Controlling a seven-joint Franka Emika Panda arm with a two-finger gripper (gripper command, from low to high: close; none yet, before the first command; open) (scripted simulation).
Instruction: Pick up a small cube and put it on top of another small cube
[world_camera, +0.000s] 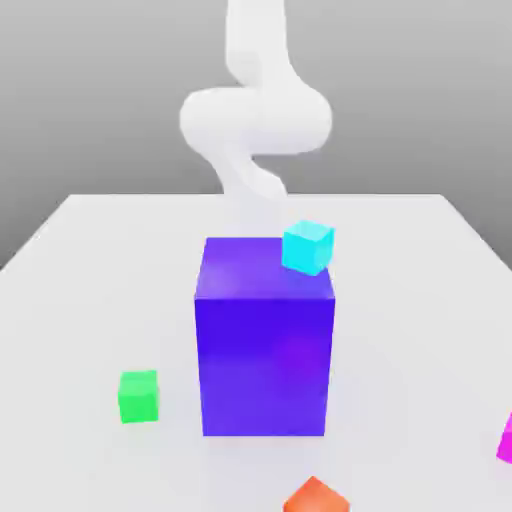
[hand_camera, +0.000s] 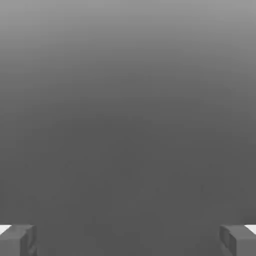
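Surface: white table (world_camera: 90, 260), grey backdrop | Count: one big blue block (world_camera: 265, 350), four small cubes | pink cube (world_camera: 506, 440) near right edge | green cube (world_camera: 139, 396) near left | cyan cube (world_camera: 307, 246) | orange cube (world_camera: 316, 497) | gripper (hand_camera: 128, 240) spread wide, empty

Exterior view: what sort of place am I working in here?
It looks like a bare simulated tabletop, not a real room. A plain white table stands against a featureless grey backdrop, and on it sit flat-coloured blocks: a big blue block, a green cube and a cyan cube.
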